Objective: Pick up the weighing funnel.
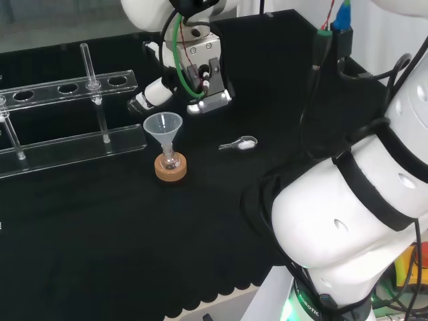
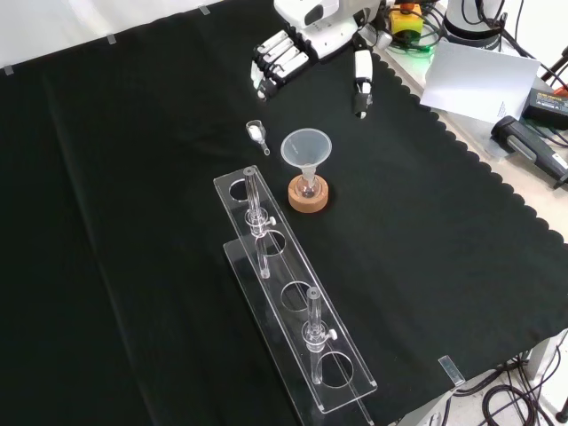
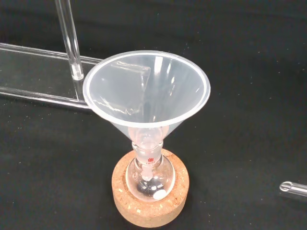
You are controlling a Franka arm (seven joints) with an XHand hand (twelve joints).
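A bench under black cloth (image 2: 133, 222) is set with clear labware. In the front view, the hand (image 2: 302, 44) hangs over the far edge of the cloth. Its fingers (image 2: 277, 59) are straight and spread away from the thumb (image 2: 362, 80), and it holds nothing.

The weighing funnel (image 2: 257, 133) lies flat on the cloth just nearer than the fingertips, apart from them. Close to its right stands the funnel (image 2: 306, 149), mouth up, with its stem in a small flask (image 3: 147, 175) on a cork ring (image 2: 308, 197). Nearer still, a clear rack (image 2: 293, 302) runs towards the near edge, with upright glass tubes (image 2: 254, 200) in it.

In the head view, the weighing funnel lies right of the funnel, with bare cloth between it and the hand. A sheet of paper (image 2: 479, 80) lies at the far right, off the cloth.
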